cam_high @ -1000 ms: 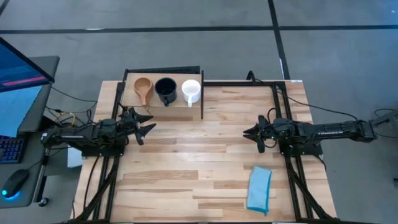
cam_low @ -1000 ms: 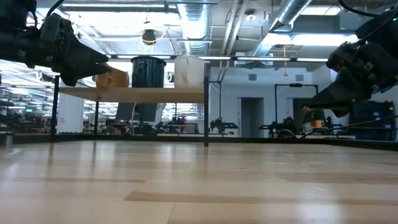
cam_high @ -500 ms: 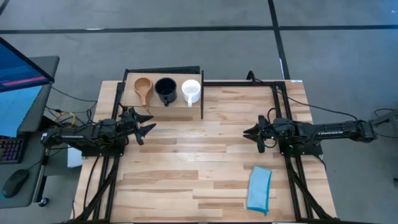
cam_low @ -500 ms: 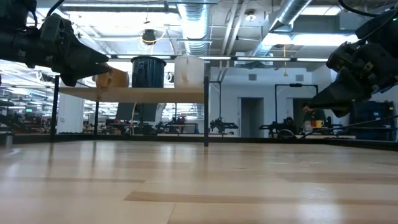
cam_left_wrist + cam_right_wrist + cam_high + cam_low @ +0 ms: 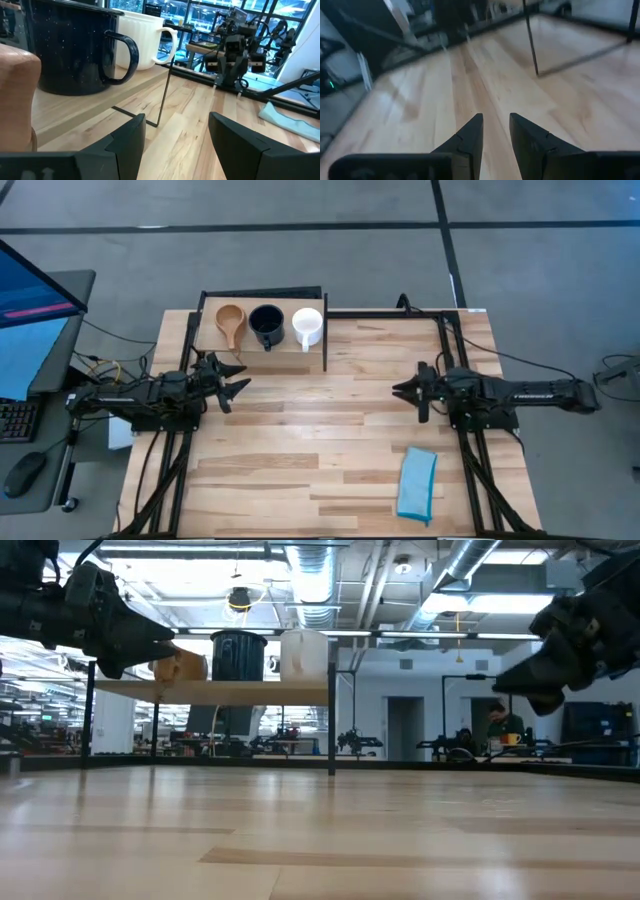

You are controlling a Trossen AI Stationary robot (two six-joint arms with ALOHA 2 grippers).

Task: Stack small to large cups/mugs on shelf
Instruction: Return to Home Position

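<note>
Partly hidden behind the left gripper (image 5: 240,378) in the low view and cut off in the left wrist view, the wooden cup (image 5: 231,323) stands at the left end of the shelf (image 5: 285,344), which sits at the table's (image 5: 330,435) far-left corner. The dark navy mug (image 5: 266,325) is in the middle and the white mug (image 5: 307,326) at the right end, so the row runs along the shelf's length, with all three handles pointing toward the table's near edge. The left gripper hovers just in front of the shelf, fingers spread wide and empty, while the right gripper (image 5: 397,391) hangs near the right edge, a narrow gap between its fingers, holding nothing.
</note>
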